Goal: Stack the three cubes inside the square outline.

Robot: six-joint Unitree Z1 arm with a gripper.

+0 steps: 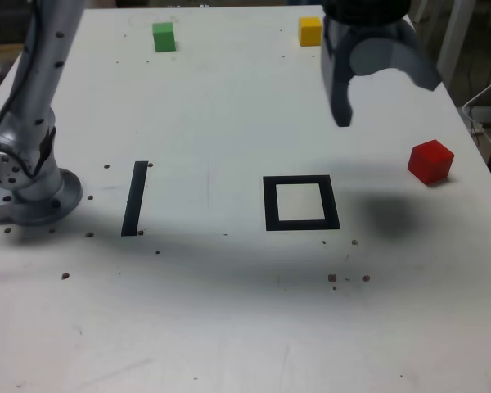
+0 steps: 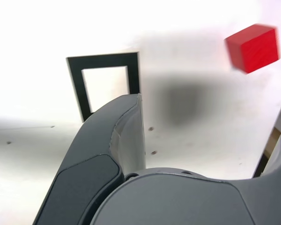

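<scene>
Hanging wide-jawed above the table, the gripper (image 1: 380, 86) holds nothing — red cube (image 1: 430, 161) sits corner-on (skewed to the square outline (image 1: 301, 202)).

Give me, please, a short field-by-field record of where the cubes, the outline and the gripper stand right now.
red cube: on the table, on the exterior view's right of the square outline, apart from it
green cube: far edge, alone
yellow cube: far edge, alone
square outline: nothing inside
black strip: on the exterior view's left of the outline
gripper: open, holding nothing, raised above the table
stacked: none
</scene>
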